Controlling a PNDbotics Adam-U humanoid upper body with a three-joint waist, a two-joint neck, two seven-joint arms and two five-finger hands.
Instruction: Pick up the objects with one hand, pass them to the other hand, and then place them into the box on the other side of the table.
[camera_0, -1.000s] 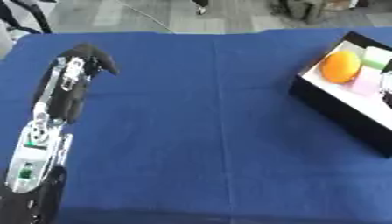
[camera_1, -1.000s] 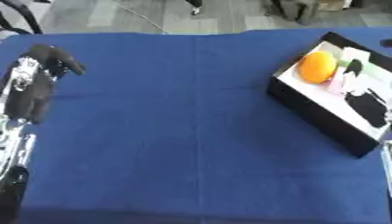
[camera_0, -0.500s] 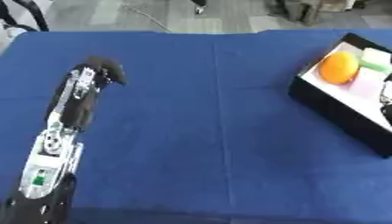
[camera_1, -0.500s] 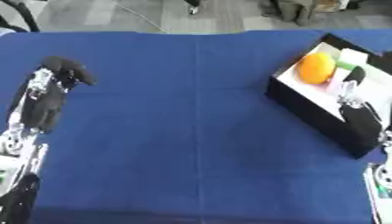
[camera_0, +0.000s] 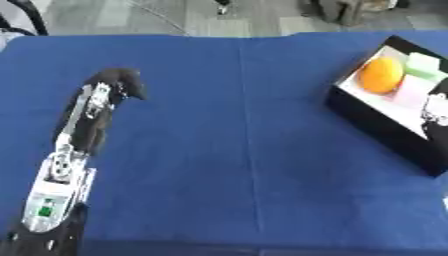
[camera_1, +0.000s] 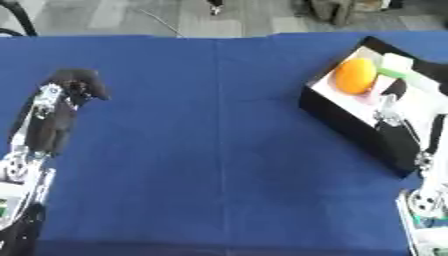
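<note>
Left robot hand (camera_0: 118, 82), fingers curled on nothing, over the blue desk (camera_0: 236, 150); right robot hand (camera_1: 391, 102) above the box (camera_1: 354, 122), fingers unclear. Orange (camera_1: 355, 76) lies there: probably light, smooth, best cupped around its middle.

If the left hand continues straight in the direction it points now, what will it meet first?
The left hand points toward the far edge of the blue table. Nothing lies ahead of it there, only bare cloth, so the way looks free. The box is well off to the right.
</note>
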